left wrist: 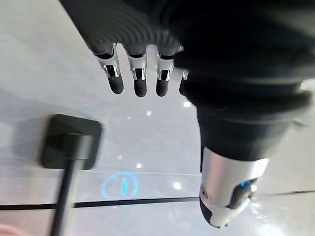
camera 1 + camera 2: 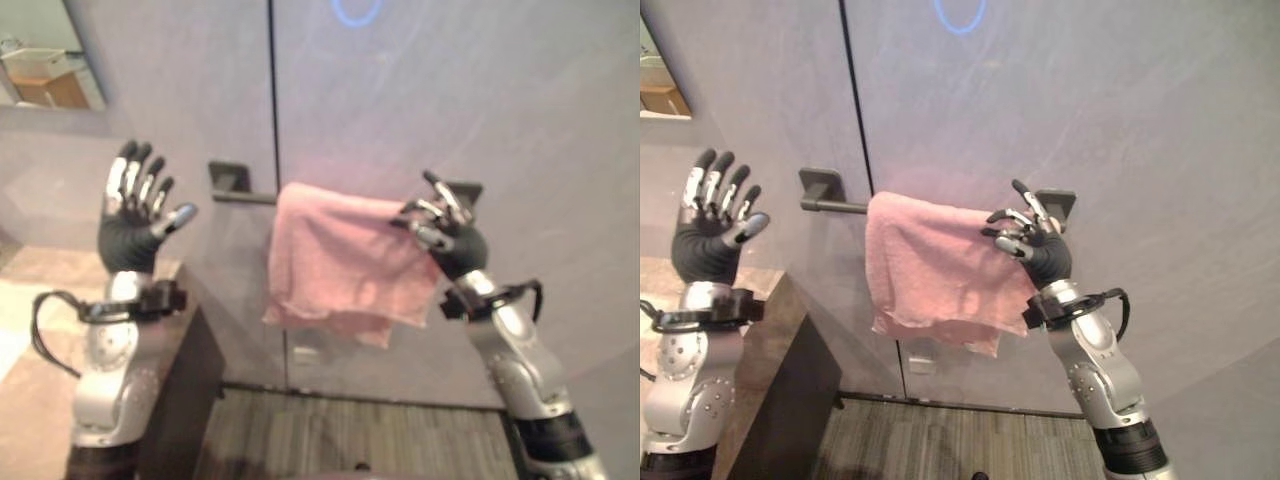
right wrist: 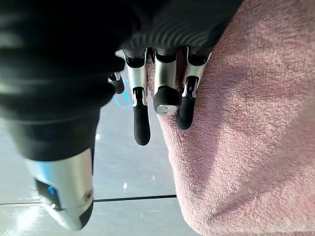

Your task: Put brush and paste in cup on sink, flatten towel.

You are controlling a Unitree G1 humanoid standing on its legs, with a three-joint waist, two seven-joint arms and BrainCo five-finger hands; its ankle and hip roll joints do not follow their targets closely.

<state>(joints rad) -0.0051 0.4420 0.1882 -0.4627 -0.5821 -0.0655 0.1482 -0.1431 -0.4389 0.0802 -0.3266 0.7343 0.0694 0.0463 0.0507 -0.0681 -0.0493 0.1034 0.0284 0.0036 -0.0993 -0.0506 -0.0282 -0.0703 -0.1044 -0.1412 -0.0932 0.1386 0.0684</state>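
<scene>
— What's on the grey wall (image 2: 1120, 120)?
— A pink towel (image 2: 940, 270) bunched over the dark bar (image 2: 835, 206). The right hand (image 2: 1035, 245) sits at its 3 o'clock edge, fingers (image 3: 140, 118) loosely curved, none pinching.
— And at 9 o'clock?
— The left hand (image 2: 710, 225) raised, fingers (image 1: 140, 81) spread straight, above the brown surface (image 2: 770, 310).

Rough pink terry-cloth towel (image 2: 940, 270), matt black bar (image 2: 835, 206), glossy wall (image 2: 1140, 120)
</scene>
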